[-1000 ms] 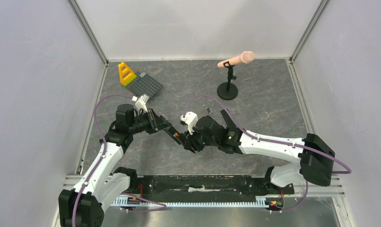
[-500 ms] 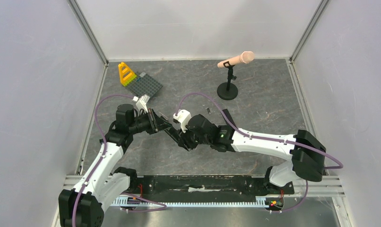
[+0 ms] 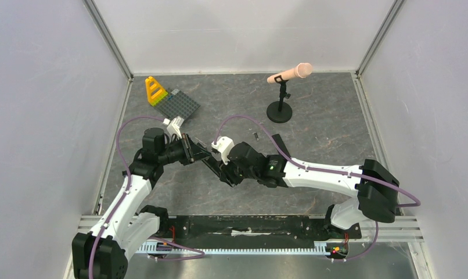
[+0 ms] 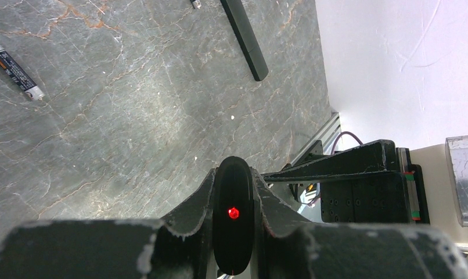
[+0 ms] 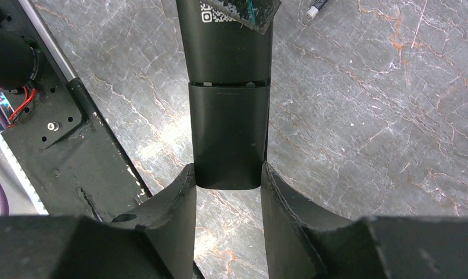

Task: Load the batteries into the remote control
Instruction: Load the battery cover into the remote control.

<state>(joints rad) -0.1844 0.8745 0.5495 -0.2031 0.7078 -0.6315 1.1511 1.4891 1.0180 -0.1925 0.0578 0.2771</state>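
Observation:
The remote control (image 3: 215,165) is a slim black bar held above the table between both grippers. My left gripper (image 4: 234,195) is shut on one end of it; in the left wrist view I see that end head-on, with a small red light (image 4: 234,213). My right gripper (image 5: 227,187) is shut on the other end, its fingertips (image 5: 184,189) on either side of the small cover (image 5: 229,133). One dark battery (image 4: 15,72) lies on the table. Another battery (image 5: 316,7) shows at the top edge of the right wrist view.
A second black bar (image 4: 244,36) lies on the table beyond the remote. A microphone on a stand (image 3: 280,104) is at the back. A grey brick plate with a yellow piece (image 3: 172,100) is at the back left. The black base rail (image 3: 249,224) runs along the near edge.
My right gripper has moved left along the remote, closer to the left gripper. The left arm has held still with the remote.

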